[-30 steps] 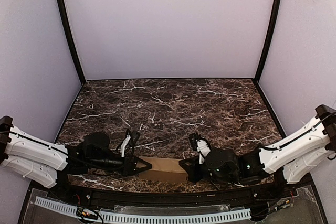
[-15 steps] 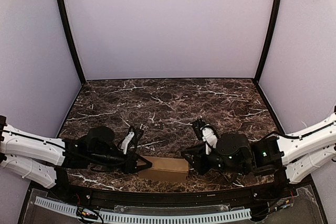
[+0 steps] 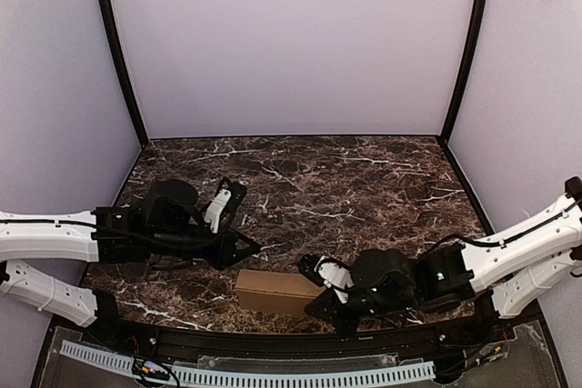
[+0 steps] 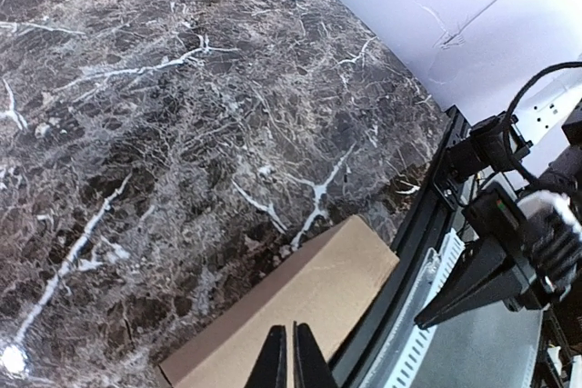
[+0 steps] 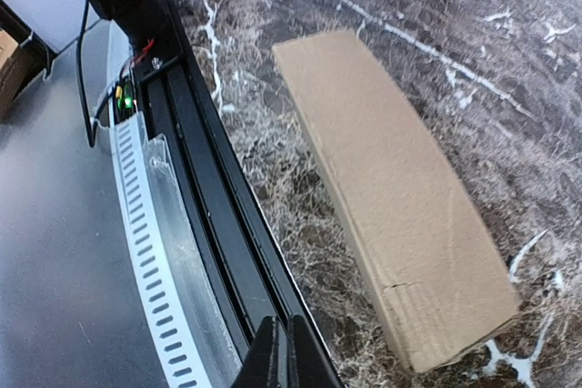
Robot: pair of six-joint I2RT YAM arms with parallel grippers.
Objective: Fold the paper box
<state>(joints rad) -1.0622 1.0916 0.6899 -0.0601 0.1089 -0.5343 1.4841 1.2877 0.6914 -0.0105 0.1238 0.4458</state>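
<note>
Roughly: logged paper box (image 3: pixel 273 291) lying 9-to-3 o'clock; judged right gripper (image 5: pixel 277 352) nearer, beside 3 o'clock end; left gripper (image 4: pixel 284 356) off 12; both pressed together, empty.

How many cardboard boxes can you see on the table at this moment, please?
1. The paper box lies flat near the front edge of the marble table, between the two arms. The arms cover a little of the table, but no second box shows.
</note>
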